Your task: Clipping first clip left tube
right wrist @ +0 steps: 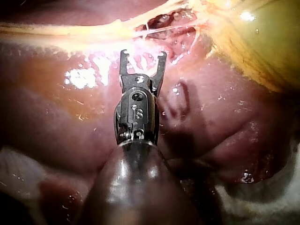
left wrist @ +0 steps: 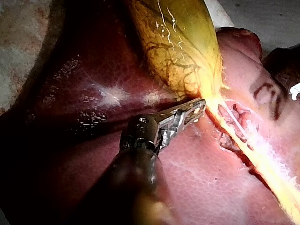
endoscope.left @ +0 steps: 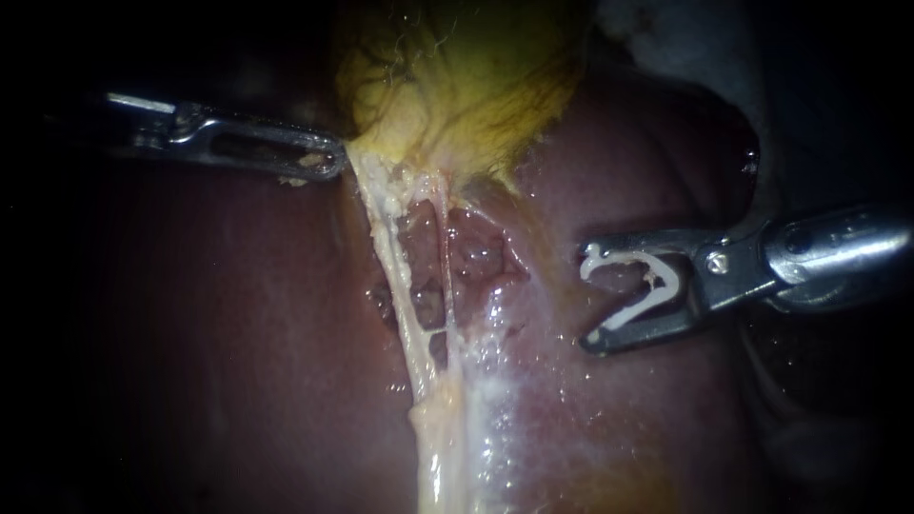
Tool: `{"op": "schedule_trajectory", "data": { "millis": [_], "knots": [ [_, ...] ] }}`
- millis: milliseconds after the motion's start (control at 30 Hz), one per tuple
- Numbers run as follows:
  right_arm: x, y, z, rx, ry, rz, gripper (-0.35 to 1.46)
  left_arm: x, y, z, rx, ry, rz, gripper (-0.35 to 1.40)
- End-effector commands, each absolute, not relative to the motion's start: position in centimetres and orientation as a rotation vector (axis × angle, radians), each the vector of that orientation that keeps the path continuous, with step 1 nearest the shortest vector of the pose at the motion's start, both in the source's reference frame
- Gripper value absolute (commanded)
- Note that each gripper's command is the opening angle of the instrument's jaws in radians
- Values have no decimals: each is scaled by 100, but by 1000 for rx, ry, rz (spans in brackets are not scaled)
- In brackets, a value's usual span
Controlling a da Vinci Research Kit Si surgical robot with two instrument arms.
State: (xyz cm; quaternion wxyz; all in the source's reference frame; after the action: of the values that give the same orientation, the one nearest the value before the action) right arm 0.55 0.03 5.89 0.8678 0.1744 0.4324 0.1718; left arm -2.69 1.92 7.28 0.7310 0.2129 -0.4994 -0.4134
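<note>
The clip (endoscope.left: 669, 282) is carried spread wide between the right instrument's (endoscope.left: 588, 297) jaws, both touching it, well apart from the left tube (endoscope.left: 388, 249), which is stretched from the gallbladder (endoscope.left: 457, 76) across the liver (endoscope.left: 238, 333). As a thinner right tube (endoscope.left: 447, 257) is webbed to it, both could be caught in one bite. Tension would be lost if the left instrument's (endoscope.left: 328, 160) jaws, closed on the gallbladder's neck, slipped. The liver behind the tubes shows through the gaps between and beside them.

Endoscope light bright at centre, edges dark; wet glare spots on liver (endoscope.left: 238, 343); right instrument (endoscope.left: 587, 297) casts shadow.
</note>
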Motion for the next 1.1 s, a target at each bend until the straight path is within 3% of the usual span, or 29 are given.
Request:
{"op": "schedule_trajectory", "data": {
  "millis": [33, 167, 300, 500, 1100],
  "knots": [
    [55, 3, 589, 365, 905, 360, 52, -268, 191, 728, 468, -1099, -910, -35],
    [64, 2, 591, 370, 906, 359, 56, -268, 191, 725, 469, -1099, -911, -35],
    [76, -1, 595, 416, 956, 340, 57, -267, 192, 721, 471, -1098, -912, -35],
    [93, -9, 605, 566, 1027, 355, 57, -265, 193, 718, 473, -1098, -912, -35],
    [146, -15, 669, 847, 1130, 409, 55, -262, 193, 716, 475, -1098, -911, -35]
  ]
}}
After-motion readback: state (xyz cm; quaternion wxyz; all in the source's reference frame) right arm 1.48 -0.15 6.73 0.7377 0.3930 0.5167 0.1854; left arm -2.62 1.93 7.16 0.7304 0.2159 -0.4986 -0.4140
